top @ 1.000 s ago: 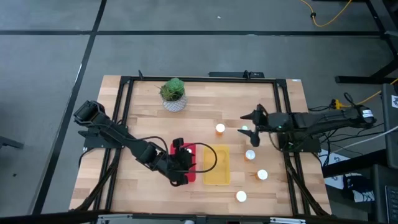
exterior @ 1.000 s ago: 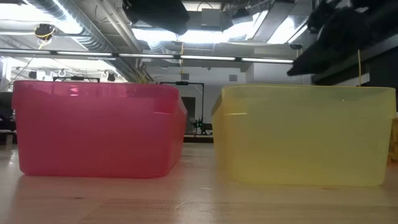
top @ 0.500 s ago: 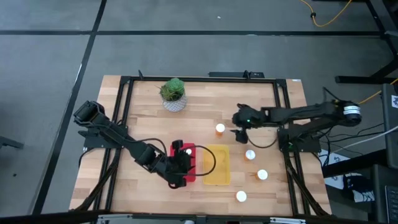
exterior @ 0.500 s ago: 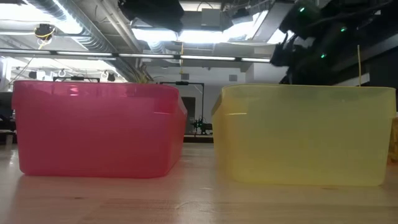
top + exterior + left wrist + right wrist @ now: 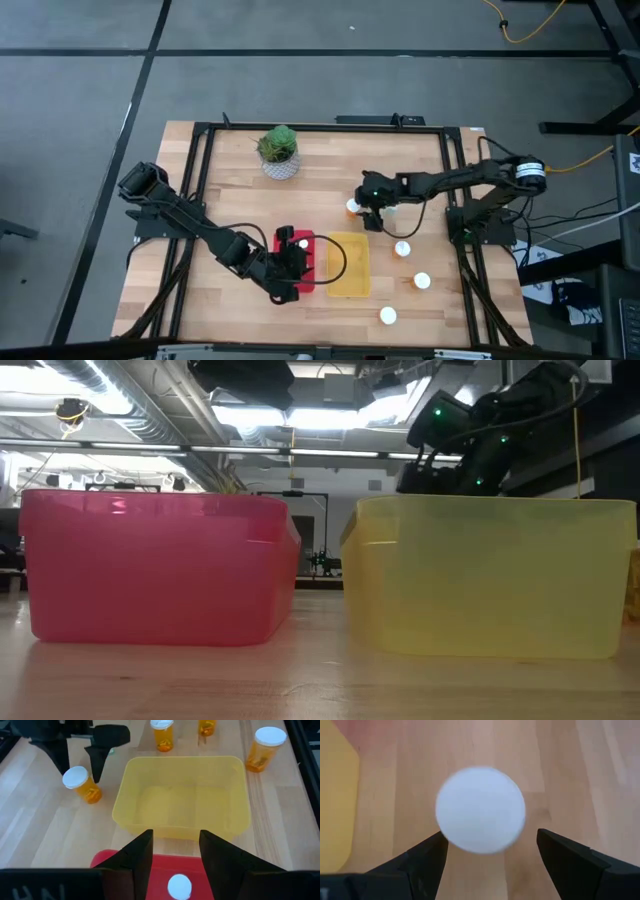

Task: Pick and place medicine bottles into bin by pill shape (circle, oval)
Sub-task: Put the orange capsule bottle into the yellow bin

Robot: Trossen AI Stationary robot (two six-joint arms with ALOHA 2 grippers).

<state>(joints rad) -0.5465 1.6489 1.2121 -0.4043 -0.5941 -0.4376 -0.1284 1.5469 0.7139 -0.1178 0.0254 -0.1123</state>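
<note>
An orange medicine bottle with a white cap (image 5: 480, 810) stands upright on the wooden table left of centre-right (image 5: 353, 207). My right gripper (image 5: 367, 213) is open, pointing down, with one finger on each side of the cap and apart from it. My left gripper (image 5: 177, 851) is open above the red bin (image 5: 297, 270); a white-capped bottle (image 5: 179, 886) stands in the bin below the gap. The yellow bin (image 5: 348, 265), beside the red one, holds nothing. Three more bottles stand on the table to the right (image 5: 402, 248), (image 5: 421, 281), (image 5: 387, 316).
A potted green plant (image 5: 279, 150) stands at the far side. A black frame (image 5: 200, 140) runs round the table's edges. In the low view the red bin (image 5: 160, 565) and yellow bin (image 5: 490, 575) fill the front, with my right arm (image 5: 470, 430) behind them.
My right gripper has moved toward the table's left edge, from near the right-hand bottles to the bottle beside the yellow bin's far end, and has tipped to point down over it.
</note>
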